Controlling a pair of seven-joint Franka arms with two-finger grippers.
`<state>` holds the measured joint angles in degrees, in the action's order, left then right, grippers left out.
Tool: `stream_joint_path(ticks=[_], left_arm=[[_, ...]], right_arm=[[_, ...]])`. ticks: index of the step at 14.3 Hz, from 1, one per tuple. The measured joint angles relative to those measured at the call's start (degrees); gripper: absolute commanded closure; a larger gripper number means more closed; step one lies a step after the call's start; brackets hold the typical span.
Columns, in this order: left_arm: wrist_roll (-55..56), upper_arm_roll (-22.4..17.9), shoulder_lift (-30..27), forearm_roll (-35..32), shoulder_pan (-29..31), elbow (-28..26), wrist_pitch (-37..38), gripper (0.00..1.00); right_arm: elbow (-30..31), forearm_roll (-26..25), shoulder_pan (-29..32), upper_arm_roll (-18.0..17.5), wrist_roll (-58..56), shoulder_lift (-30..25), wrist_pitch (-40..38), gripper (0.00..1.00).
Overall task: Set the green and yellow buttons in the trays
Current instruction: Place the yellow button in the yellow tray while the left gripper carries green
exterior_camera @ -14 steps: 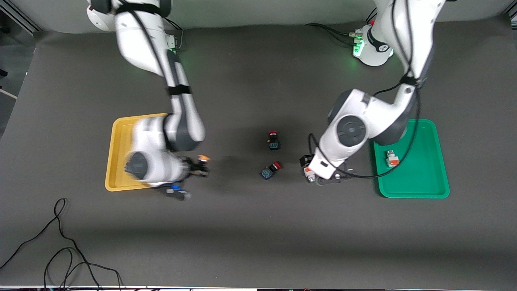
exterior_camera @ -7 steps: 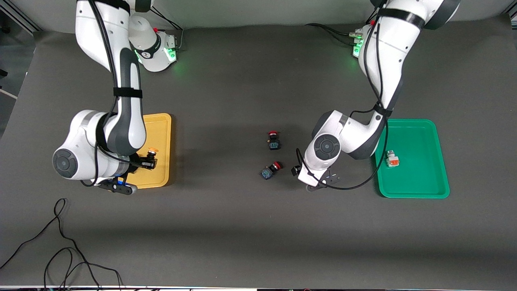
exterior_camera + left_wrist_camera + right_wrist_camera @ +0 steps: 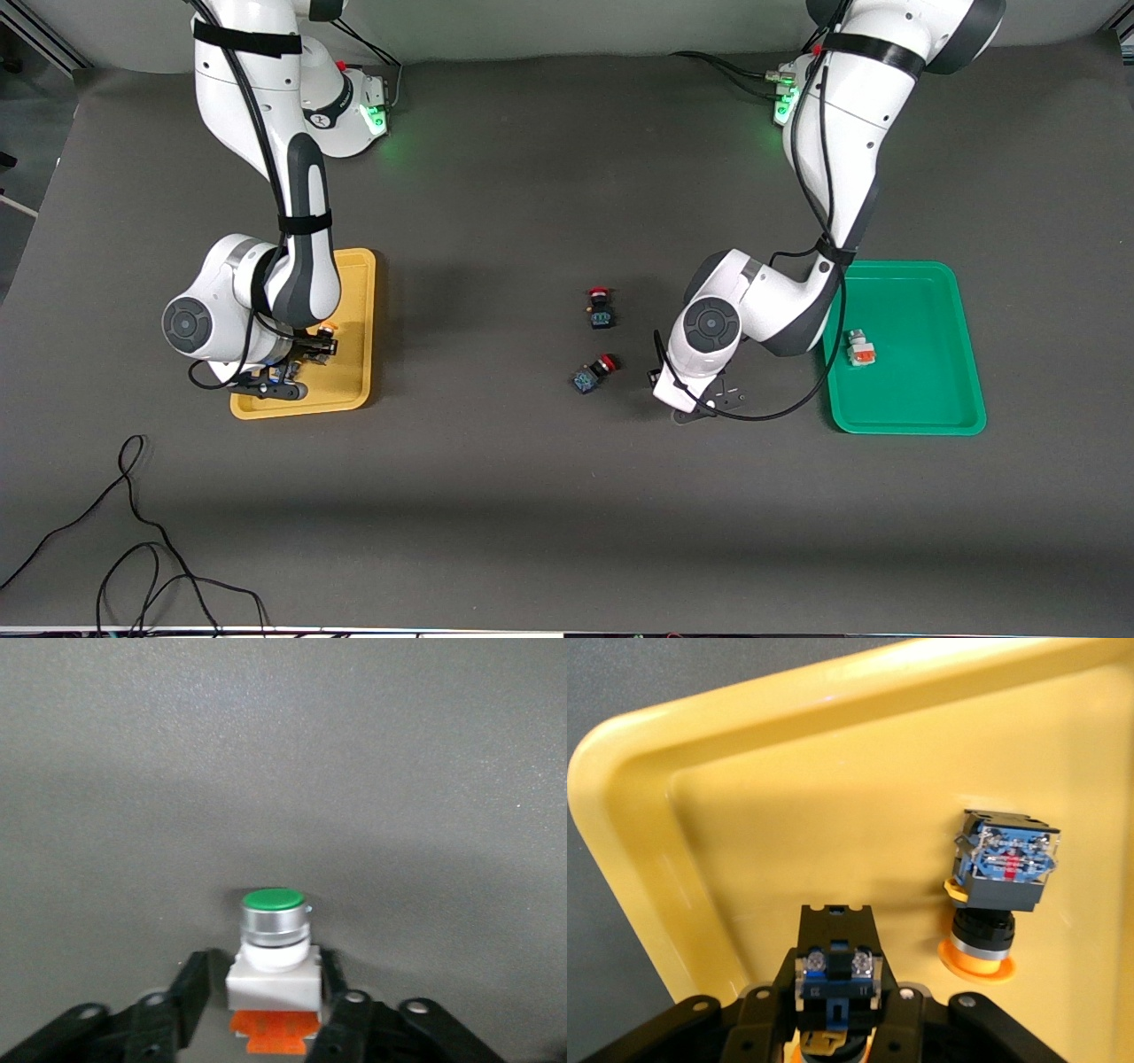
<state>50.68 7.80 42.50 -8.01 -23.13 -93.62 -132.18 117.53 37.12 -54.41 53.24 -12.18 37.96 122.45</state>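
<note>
My right gripper (image 3: 312, 350) is shut on a yellow-capped black-blue button (image 3: 321, 339), held low over the yellow tray (image 3: 354, 270). In the right wrist view the gripper (image 3: 837, 997) grips this button (image 3: 835, 979) above the tray floor (image 3: 788, 815). A second yellow-capped button (image 3: 997, 890) lies in the tray beside it. My left gripper (image 3: 682, 394) is down on the table between the red buttons and the green tray (image 3: 921, 418). Its open fingers (image 3: 193, 979) straddle a green-capped white button with an orange base (image 3: 275, 970). Another white-orange button (image 3: 858, 346) lies in the green tray.
Two red-capped black-blue buttons (image 3: 601, 308) (image 3: 594, 374) lie mid-table, close to the left gripper on the right arm's side. A black cable (image 3: 133, 532) loops on the table near the front edge at the right arm's end.
The right arm carried the yellow button from beside the yellow tray to over it and lowered. The left arm came down over the white button, which it now hides in the front view.
</note>
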Motion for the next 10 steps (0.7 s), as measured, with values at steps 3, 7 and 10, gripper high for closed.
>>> stream_joint_path(ticks=[3,7,10], left_arm=[[-0.4,0.0,0.0,-0.2,0.0,0.7,0.1,0.93],[-4.3,0.3,-4.3,2.9,1.6,6.5,12.5,0.93],[-14.1,0.6,-12.5,8.7,4.7,9.9,25.8,0.93]], right_arm=[[-0.2,0.1,-0.4,0.0,0.0,-0.4,0.0,0.0],[-2.4,0.1,-0.6,0.4,0.0,-1.9,-2.2,0.0],[-6.9,0.0,-0.7,3.7,0.0,-4.2,-8.4,0.0]])
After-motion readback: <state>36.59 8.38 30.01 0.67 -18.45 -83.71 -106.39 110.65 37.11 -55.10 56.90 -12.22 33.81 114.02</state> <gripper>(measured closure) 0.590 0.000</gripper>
